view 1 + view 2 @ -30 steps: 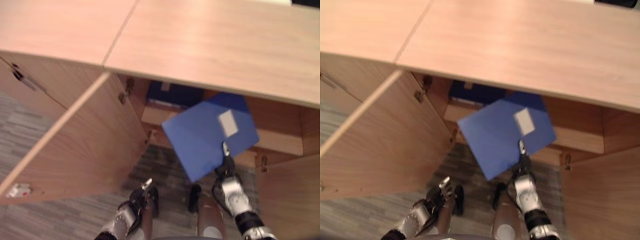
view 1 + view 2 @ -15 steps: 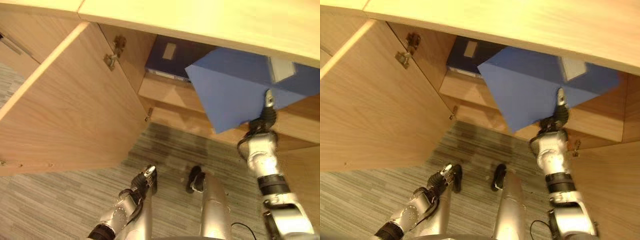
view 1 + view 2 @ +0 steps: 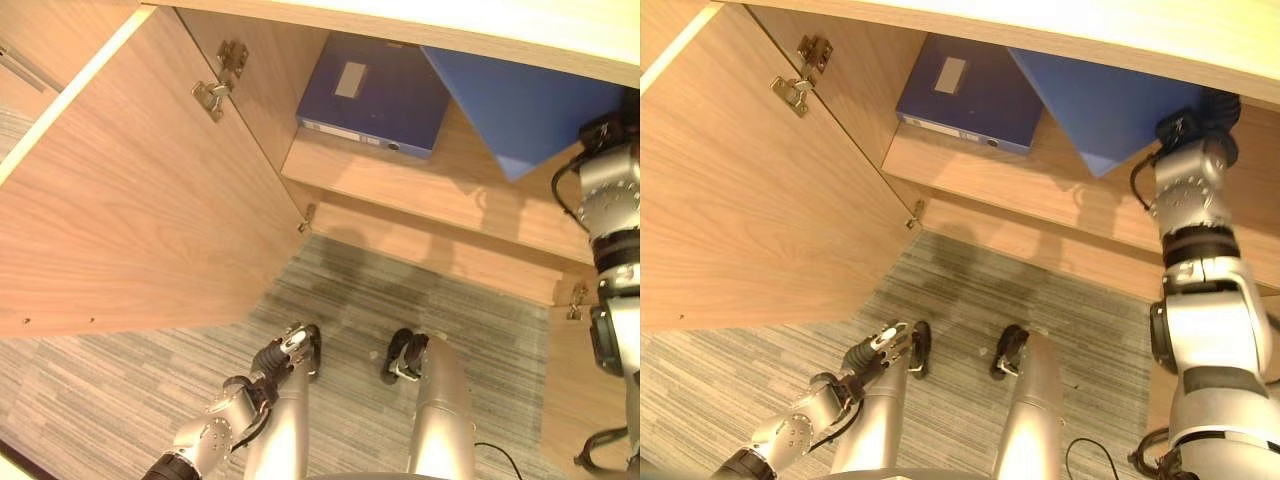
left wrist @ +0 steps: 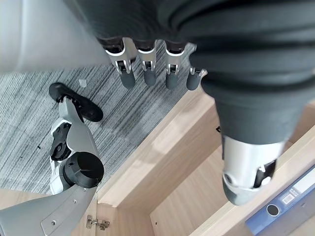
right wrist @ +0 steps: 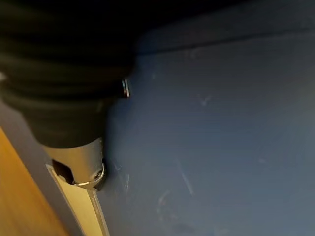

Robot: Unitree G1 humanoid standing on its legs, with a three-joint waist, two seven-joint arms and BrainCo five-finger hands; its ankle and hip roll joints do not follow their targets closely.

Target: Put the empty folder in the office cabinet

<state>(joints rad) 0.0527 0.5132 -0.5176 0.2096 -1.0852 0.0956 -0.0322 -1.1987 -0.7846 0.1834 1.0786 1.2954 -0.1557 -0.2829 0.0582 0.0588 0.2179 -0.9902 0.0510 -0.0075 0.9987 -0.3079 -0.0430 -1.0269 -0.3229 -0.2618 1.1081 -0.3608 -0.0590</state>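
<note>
Head cameras look down into the cabinet [image 3: 420, 190].

Warm even room light; cabinet [image 3: 150, 200] interior under the top is shaded, soft shadows on its shelf. Right wrist view dark, close-up blur.

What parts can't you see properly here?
- Right hand: its fingers are hidden behind the blue folder in both eye views.
- Blue folder: its far end is cut off under the cabinet top.
- Dark binder on the shelf: label too small to read.
</note>
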